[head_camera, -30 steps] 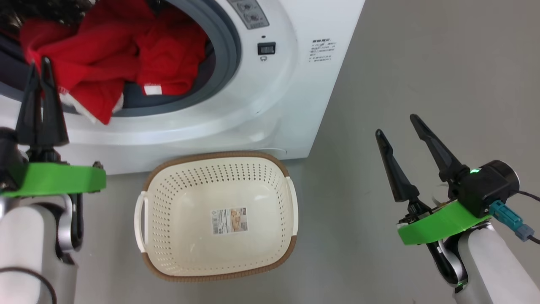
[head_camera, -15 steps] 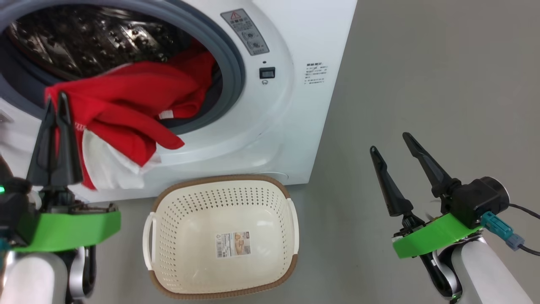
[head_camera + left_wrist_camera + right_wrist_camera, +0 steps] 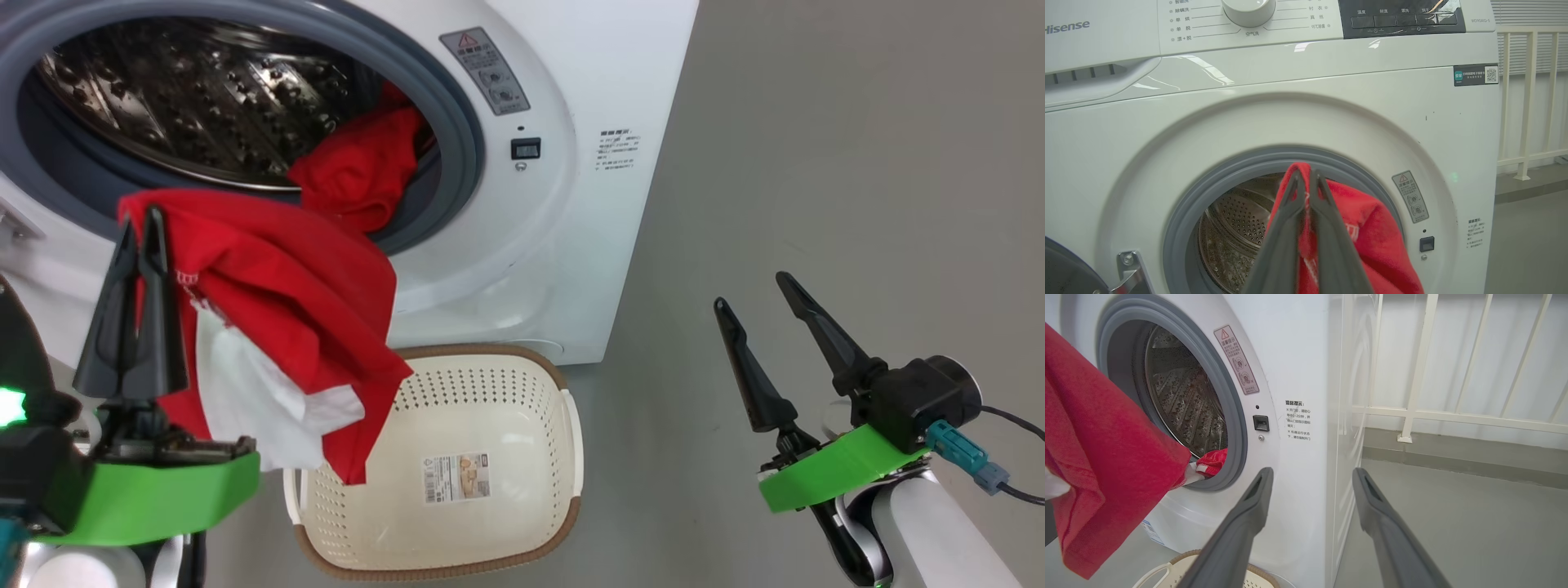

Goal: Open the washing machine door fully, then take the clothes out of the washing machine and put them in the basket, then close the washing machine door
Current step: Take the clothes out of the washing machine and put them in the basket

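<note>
- Fingers of the left gripper (image 3: pixel 143 220) are clenched on the top fold of a red garment (image 3: pixel 286 278). I have it pinched high so the cloth hangs clear of the washing machine (image 3: pixel 588 73) instead of dragging on its front.
- The garment drapes down from that pinch, red over a white part, with its lowest corner dangling above the left rim of the basket (image 3: pixel 490 392).
- The basket stands on the floor (image 3: pixel 816 163) just in front of the machine, below the opening, so I judge a drop should land inside.
- A second red piece (image 3: pixel 359 167) lies at the right edge of the drum (image 3: pixel 188 90), against the grey ring (image 3: pixel 465 139), so there is more to fetch.
- The right gripper (image 3: pixel 751 291) is released, jaws wide and holding nothing. It is parked over bare floor well to the right of the basket, out of the way.
</note>
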`<state>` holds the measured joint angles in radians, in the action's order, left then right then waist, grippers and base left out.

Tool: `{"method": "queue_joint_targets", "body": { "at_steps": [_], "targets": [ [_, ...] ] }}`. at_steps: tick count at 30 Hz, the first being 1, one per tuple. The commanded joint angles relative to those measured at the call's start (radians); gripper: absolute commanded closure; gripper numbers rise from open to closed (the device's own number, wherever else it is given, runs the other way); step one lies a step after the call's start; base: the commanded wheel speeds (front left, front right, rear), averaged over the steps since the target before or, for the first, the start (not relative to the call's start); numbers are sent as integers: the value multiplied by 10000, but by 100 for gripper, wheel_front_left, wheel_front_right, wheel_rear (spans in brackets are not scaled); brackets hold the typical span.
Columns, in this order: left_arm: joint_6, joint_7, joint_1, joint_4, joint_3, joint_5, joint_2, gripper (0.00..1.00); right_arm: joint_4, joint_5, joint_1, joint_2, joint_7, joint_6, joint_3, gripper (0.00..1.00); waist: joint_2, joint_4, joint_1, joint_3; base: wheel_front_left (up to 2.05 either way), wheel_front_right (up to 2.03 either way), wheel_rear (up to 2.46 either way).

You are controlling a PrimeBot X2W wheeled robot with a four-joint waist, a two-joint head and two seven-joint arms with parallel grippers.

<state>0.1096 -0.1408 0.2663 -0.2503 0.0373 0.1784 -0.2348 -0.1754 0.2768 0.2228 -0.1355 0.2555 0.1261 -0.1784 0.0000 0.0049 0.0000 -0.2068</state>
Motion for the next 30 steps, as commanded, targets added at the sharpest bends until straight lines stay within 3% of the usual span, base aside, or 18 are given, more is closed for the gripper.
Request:
{"method": "queue_joint_targets", "body": {
  "at_steps": [1, 15, 23, 30],
  "targets": [
    [58, 16, 11, -228, -328, 76, -176, 100, 275, 36, 34, -24, 63, 46, -239, 0, 0, -16, 0, -105, 0, 0, 0],
    [-9, -366, -164, 1829, 272, 788, 750, 100, 267, 108, 283, -56, 63, 46, -183, 0, 0, -203, 0, -908, 0, 0, 0],
    [-425, -695, 401, 4496, 502, 1445, 1228, 100, 293, 71, 466, -106, 63, 46, -207, 0, 0, -140, 0, -1389, 0, 0, 0],
    [-1039, -936, 1272, 7318, 593, 1947, 1411, 100, 296, 76, 596, -191, 63, 46, -206, 0, 0, -228, 0, -1882, 0, 0, 0]
  ]
}}
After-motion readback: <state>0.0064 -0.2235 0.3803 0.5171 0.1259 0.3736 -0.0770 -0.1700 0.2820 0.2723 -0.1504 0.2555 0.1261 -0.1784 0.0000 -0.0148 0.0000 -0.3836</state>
